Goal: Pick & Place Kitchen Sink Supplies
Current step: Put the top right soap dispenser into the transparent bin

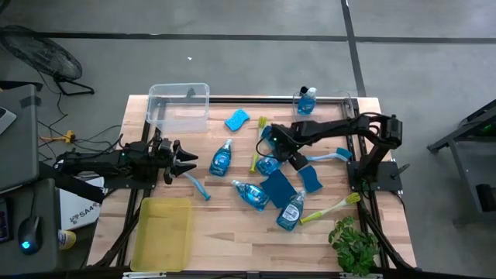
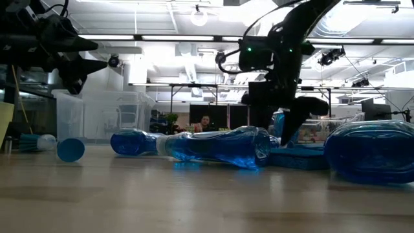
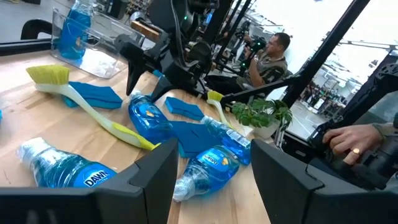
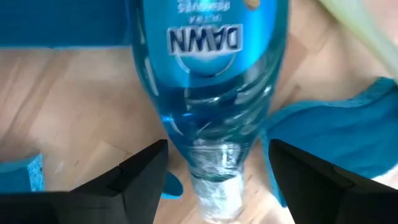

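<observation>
Several clear bottles of blue dish soap lie on their sides on the wooden table, among them one at the middle and one under my right gripper. That gripper points steeply down, open, a finger on each side of this bottle's neck without touching it. Blue sponges and a yellow-green-handled brush lie flat around it. Another bottle stands upright at the far edge. My left gripper waits level at the table's left, open and empty.
A clear plastic bin stands at the far left and a yellow tray at the near left. A potted plant sits at the near right corner. A person sits beyond the table.
</observation>
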